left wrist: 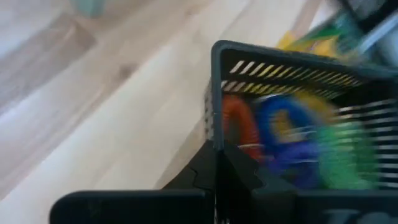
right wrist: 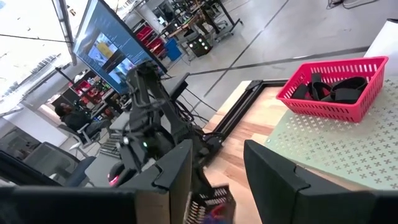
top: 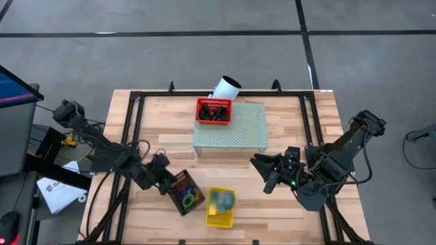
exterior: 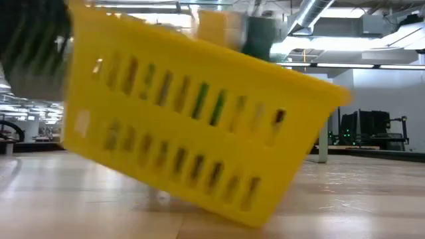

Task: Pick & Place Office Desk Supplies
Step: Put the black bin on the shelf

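**Baskets on the wooden table**

Black basket [top: 184,193] with blue, green, orange and purple loops [top: 189,197] inside is held up off the table near the front, left of the middle. The left gripper [top: 165,182] is pressed together, pinching its rim. Just to its right a yellow basket [top: 221,207] holds crayon boxes [top: 221,197] and tips to one side. A red basket [top: 214,111] with black clips [top: 216,115] stands far back on a pale green block [top: 229,129], touching a white tube [top: 226,88]. The right gripper [top: 267,174] hangs spread and empty on the right. The wooden table [top: 157,122] stands on a grey floor [top: 368,68]. A big screen [right wrist: 109,46] glows in the room.
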Controlling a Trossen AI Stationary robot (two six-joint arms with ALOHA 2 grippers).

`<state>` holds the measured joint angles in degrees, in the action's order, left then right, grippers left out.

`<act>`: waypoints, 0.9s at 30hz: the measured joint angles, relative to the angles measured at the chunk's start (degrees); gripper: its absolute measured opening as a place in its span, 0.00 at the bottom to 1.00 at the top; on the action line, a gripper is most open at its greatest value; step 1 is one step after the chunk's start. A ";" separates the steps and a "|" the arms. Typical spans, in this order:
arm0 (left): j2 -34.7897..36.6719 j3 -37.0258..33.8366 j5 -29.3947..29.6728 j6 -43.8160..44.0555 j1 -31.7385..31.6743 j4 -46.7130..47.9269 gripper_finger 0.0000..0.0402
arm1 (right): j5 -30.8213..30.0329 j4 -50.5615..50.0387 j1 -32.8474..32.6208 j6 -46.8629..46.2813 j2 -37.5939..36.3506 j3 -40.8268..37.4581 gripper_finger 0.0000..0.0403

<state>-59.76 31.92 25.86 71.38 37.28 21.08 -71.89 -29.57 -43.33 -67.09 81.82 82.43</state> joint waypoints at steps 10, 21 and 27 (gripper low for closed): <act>4.36 0.04 3.17 3.94 -2.15 3.17 0.00 | -0.10 -0.58 0.00 0.15 0.00 0.00 0.35; 4.25 0.04 6.12 6.09 -2.94 1.10 0.00 | -0.07 -0.97 0.00 0.10 -0.02 0.00 0.35; 4.25 0.04 3.76 4.09 -2.94 1.94 0.00 | -0.03 -0.90 0.00 0.00 0.00 0.00 0.35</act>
<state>-55.51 31.97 29.62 75.47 34.35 23.02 -71.92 -30.48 -43.33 -67.09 81.82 82.43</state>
